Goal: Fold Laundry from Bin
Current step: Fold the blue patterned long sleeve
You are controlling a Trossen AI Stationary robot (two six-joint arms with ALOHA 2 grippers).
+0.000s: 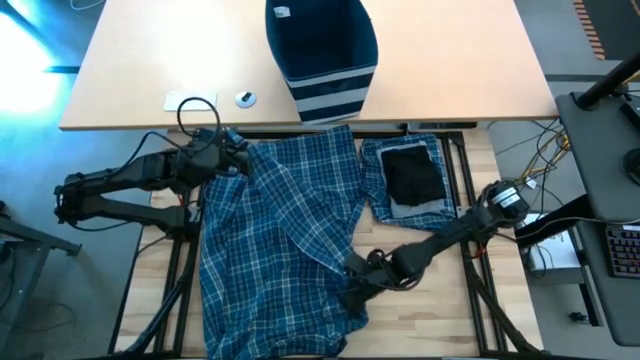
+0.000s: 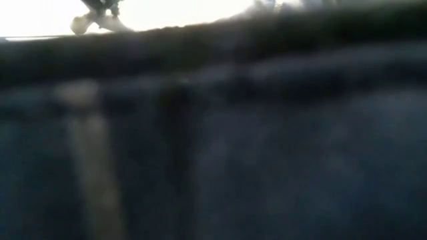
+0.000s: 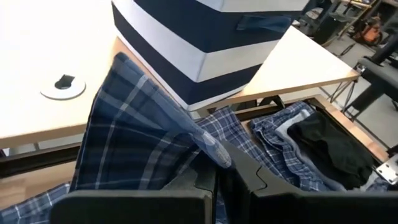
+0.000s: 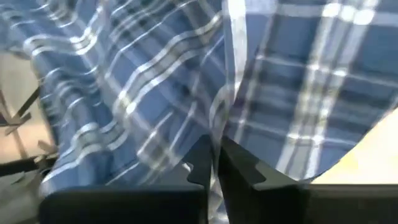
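Observation:
A large blue-and-white plaid garment (image 1: pixel 275 240) lies spread over the near table, its far part raised. My left gripper (image 1: pixel 238 152) is shut on its far left corner. My right gripper (image 1: pixel 352 272) is shut on its right edge, near the front. The navy bin (image 1: pixel 322 50) with pale stripes stands on the far tabletop. Right of the garment lies a plaid piece (image 1: pixel 378 165) with a grey piece and a black piece (image 1: pixel 412 172) on top. The low view shows only dark blurred cloth close up. My left gripper pinches a bunched fold of the plaid cloth (image 3: pixel 213 151) between its two fingers, which come from the table's left side, slanting a little down. The cloth is lifted there and slopes down toward the table; how many layers, I cannot tell. My right gripper pinches the plaid cloth at a fold or edge (image 4: pixel 219 127) between its two fingers, slanting down from the table's right side. The cloth at the hold is lifted a little off the table, drawn up toward the fingers.
The bin's striped wall (image 3: pixel 199 62) stands just beyond the left gripper. A round grommet (image 1: pixel 245 98) and a white label (image 1: pixel 190 101) sit on the far tabletop. Bare wood (image 1: pixel 430 310) shows at the near right of the table.

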